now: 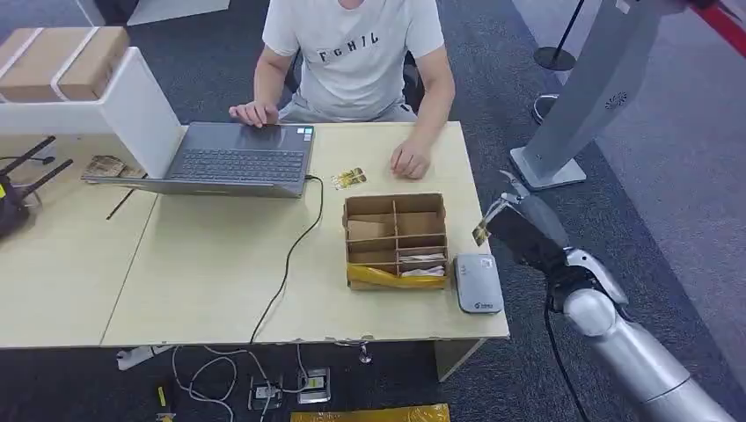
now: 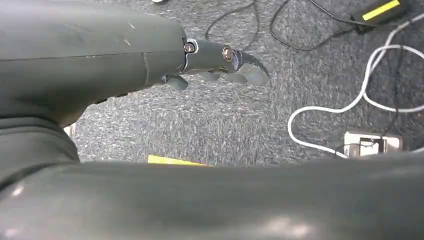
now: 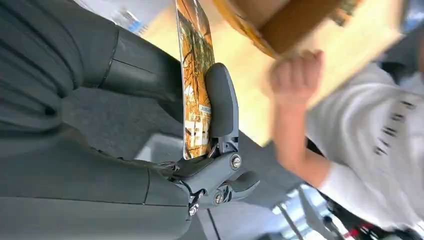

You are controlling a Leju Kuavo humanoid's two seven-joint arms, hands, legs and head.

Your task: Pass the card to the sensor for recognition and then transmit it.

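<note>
My right hand (image 1: 519, 227) hangs just off the table's right edge and pinches an orange-and-yellow card (image 1: 480, 234) (image 3: 196, 80) between thumb and a finger (image 3: 221, 102). The grey card sensor (image 1: 478, 283) lies flat on the table at the front right, a little below and left of the card. A cardboard divider box (image 1: 396, 239) with several cards stands beside the sensor. My left hand (image 2: 220, 62) hangs over the carpet with its fingers curled and nothing in them.
A person in a white shirt (image 1: 356, 53) sits across the table, one hand on the laptop (image 1: 230, 158), the other (image 1: 410, 160) resting near two loose cards (image 1: 348, 179). A black cable (image 1: 295, 251) crosses the table. A grey stand (image 1: 581, 97) rises at the right.
</note>
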